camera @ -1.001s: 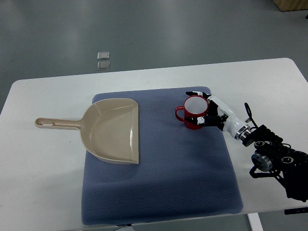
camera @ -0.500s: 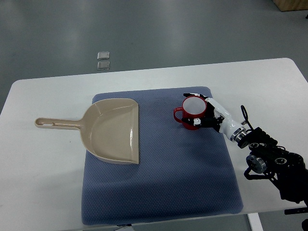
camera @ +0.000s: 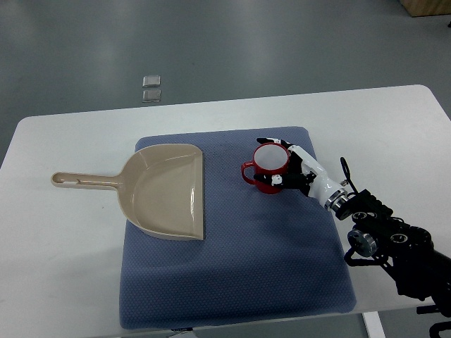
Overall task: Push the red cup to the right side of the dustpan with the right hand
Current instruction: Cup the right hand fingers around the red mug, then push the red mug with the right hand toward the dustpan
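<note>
On the mat [camera: 268,260], nothing is lying between cup [camera: 268,169] and dustpan [camera: 165,190]; right hand [camera: 294,167] is cupping the cup, fingers loosely curled.

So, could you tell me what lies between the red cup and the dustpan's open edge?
In the top view, only bare blue mat separates the red cup from the dustpan; nothing else sits there.

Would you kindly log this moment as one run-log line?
right hand: against red cup, fingers around it | cup: upright on blue mat, apart from dustpan | left hand: not visible
</note>
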`<state>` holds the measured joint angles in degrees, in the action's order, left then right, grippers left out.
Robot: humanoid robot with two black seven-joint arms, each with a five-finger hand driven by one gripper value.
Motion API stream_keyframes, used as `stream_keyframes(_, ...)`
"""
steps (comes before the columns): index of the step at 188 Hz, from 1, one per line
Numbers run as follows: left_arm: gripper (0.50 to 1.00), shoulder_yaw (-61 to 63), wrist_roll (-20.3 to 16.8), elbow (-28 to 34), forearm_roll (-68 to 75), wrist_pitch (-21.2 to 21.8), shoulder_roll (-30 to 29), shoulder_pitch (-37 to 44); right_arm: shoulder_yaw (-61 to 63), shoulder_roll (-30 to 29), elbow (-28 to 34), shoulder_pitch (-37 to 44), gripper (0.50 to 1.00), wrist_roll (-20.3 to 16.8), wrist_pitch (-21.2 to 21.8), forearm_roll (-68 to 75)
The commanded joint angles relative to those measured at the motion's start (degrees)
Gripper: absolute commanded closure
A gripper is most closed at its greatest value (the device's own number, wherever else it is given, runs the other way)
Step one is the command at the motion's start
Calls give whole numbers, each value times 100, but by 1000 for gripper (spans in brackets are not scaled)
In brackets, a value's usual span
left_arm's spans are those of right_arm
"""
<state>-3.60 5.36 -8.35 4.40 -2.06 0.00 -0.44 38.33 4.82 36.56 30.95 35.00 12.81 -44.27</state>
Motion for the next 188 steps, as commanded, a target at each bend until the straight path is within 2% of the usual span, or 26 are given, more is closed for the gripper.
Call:
stream_keyframes(1, 500, 0, 0, 0, 0, 4, 0, 0, -10, -95, 0, -10, 572, 0, -7, 6)
stream_keyframes(126, 500, 0, 0, 0, 0, -4, 0, 0, -19, -473, 9, -19, 572, 0, 2, 6)
stream_keyframes(188, 500, 0, 0, 0, 0, 4, 0, 0, -36, -482, 9, -28, 572, 0, -42, -91)
